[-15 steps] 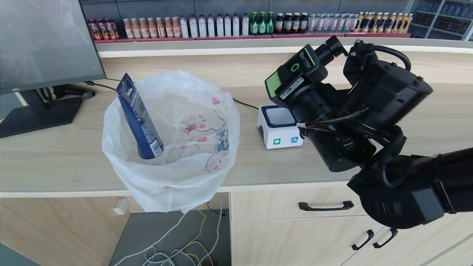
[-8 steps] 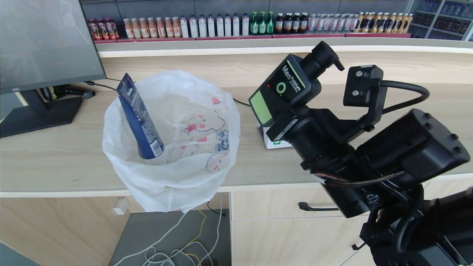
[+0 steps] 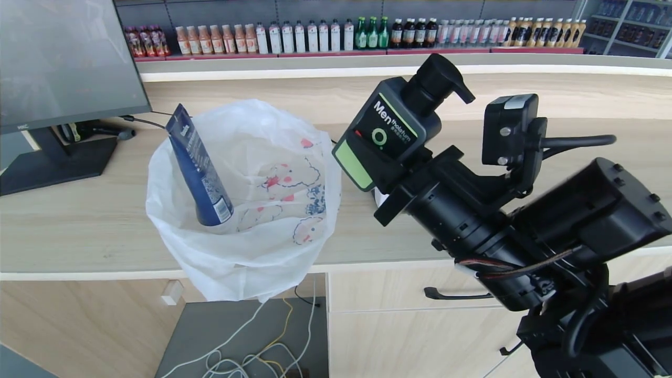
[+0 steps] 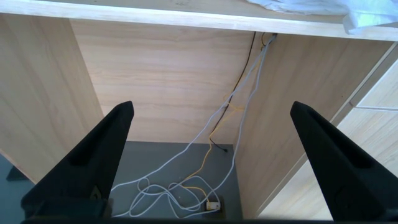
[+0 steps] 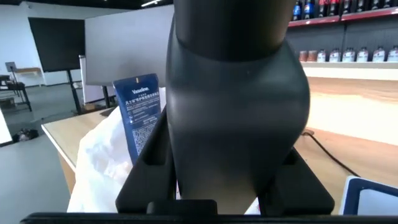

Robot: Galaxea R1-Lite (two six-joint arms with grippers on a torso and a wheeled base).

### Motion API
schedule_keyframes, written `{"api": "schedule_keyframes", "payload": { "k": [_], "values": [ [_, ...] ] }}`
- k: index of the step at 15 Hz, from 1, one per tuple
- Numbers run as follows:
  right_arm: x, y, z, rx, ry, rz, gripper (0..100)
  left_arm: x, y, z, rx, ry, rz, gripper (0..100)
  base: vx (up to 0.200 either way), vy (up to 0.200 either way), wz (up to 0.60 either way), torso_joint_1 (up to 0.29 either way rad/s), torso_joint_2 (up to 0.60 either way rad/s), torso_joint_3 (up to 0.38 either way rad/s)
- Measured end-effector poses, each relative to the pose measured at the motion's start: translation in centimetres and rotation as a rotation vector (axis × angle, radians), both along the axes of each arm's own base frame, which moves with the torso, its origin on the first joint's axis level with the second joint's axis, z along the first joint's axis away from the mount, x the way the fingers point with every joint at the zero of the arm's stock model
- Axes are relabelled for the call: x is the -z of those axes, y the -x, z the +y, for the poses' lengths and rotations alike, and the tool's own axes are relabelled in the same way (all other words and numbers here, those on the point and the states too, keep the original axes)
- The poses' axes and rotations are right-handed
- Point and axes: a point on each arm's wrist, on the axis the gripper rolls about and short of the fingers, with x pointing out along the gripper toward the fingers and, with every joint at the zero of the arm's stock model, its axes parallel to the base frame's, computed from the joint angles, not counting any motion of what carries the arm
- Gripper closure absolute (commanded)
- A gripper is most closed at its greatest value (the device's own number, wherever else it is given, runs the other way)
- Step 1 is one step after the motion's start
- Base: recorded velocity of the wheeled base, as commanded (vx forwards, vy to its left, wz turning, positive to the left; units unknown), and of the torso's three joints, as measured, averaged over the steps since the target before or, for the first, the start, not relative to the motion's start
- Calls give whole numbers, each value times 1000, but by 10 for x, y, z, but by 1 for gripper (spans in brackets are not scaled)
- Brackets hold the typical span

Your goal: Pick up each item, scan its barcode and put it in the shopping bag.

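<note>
A black pump bottle (image 3: pixel 391 131) with a green label is held tilted above the counter, just right of the shopping bag, with my right gripper (image 3: pixel 417 178) shut on its lower body. The white shopping bag (image 3: pixel 252 210) stands open on the wooden counter (image 3: pixel 79 220), and a blue tube (image 3: pixel 198 168) leans inside it. The white barcode scanner (image 3: pixel 380 198) is almost hidden behind the bottle. In the right wrist view the bottle (image 5: pixel 233 106) is close up, with the tube (image 5: pixel 138 112) and bag (image 5: pixel 99 168) beyond. My left gripper (image 4: pixel 211 162) is open in front of the counter.
A monitor (image 3: pixel 63 58) on a black stand occupies the counter's left end. Shelves of drink bottles (image 3: pixel 357 34) line the back. Drawers with black handles (image 3: pixel 462 294) sit below the counter, and loose cables (image 3: pixel 252 357) lie on the floor.
My right gripper has turned and carried the pump bottle left from over the scanner toward the bag, so the bottle now covers the scanner. Bag and tube are unmoved.
</note>
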Motion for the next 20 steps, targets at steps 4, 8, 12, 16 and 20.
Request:
{"api": "schedule_keyframes", "payload": {
  "k": [4, 8, 12, 16, 20],
  "values": [
    [3, -4, -7, 24, 9, 9, 100, 0, 0, 0, -1, -1, 0, 0, 0, 0, 0, 0, 0, 0],
    [9, -3, -8, 26, 27, 27, 100, 0, 0, 0, 0, 0, 0, 0, 0, 100, 0, 1, 4, 0],
    [9, -3, -9, 51, 18, 38, 100, 0, 0, 0, 1, 0, 1, 0, 0, 200, 0, 6, 4, 4],
    [6, 4, -8, 98, -20, 67, 100, 0, 0, 0, 0, 0, 0, 0, 0, 200, 0, 1, 1, 5],
    [12, 8, -11, 96, 1, 87, 100, 0, 0, 0, 1, -7, 0, 0, 0, 0, 0, 0, 0, 0]
  ]
}}
